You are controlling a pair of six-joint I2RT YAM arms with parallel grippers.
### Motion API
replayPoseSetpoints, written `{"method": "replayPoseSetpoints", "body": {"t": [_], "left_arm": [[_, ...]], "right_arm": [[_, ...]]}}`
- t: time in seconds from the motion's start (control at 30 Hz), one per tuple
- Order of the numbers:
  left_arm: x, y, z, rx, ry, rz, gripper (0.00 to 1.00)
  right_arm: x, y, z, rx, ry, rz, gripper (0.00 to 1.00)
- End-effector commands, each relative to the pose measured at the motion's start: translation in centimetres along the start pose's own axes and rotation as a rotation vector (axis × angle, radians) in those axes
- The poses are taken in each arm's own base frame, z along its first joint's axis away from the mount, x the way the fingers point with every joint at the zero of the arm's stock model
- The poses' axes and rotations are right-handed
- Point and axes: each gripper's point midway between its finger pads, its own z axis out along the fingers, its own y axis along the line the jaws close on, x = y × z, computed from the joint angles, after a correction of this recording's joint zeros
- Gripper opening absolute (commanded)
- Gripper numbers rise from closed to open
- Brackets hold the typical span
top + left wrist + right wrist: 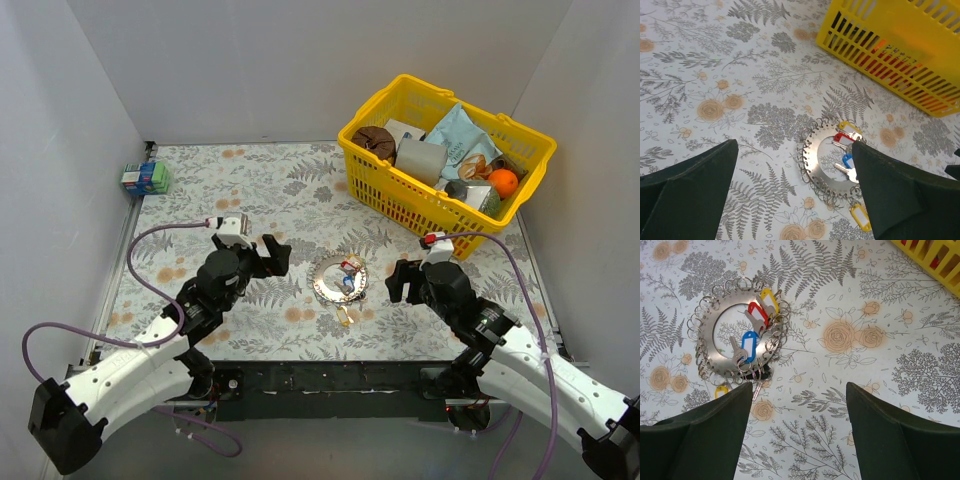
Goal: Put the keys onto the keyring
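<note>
The keyring (326, 281) is a flat silver ring edged with many small wire loops, lying on the floral cloth between my two arms. Keys with red (757, 312), yellow (769, 299) and blue (749, 345) heads lie across its right part. Another yellow-headed key (860, 217) lies just outside its near rim, beside a black-headed one (765, 373). My left gripper (270, 255) hovers open just left of the ring, nothing between its fingers. My right gripper (400, 281) hangs open to the ring's right, also empty. In the left wrist view the keyring (812, 160) sits partly behind the right finger.
A yellow basket (372, 175) full of groceries stands at the back right, close behind the right gripper. A small green and blue box (145, 177) sits at the back left corner. White walls enclose the table on three sides.
</note>
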Motion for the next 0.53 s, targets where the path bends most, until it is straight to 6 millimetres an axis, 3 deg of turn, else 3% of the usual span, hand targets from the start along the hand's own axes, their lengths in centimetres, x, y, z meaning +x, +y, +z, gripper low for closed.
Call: {"method": "replayPoseSetpoints", "body": {"t": [0.0, 0.1, 0.23, 0.5], "left_arm": [[-1.0, 2.9, -0.8, -0.14, -0.08, -0.047, 0.98], [-1.2, 4.0, -1.1, -0.197, -0.108, -0.059, 0.98], [-1.0, 4.0, -1.1, -0.196, -0.096, -0.047, 0.98], [-1.1, 2.3, -0.7, -0.095, -0.096, -0.033, 0.98]], "right_arm": [[-3.6, 1.0, -0.6, -0.031, -0.119, 0.014, 0.82], [-3.7, 1.0, -0.6, -0.037, -0.13, 0.005, 0.82], [-4.0, 1.2, -0.6, -0.047, -0.139, -0.001, 0.83], [-4.4, 1.2, -0.5, -0.063, -0.196, -0.01, 0.93]]}}
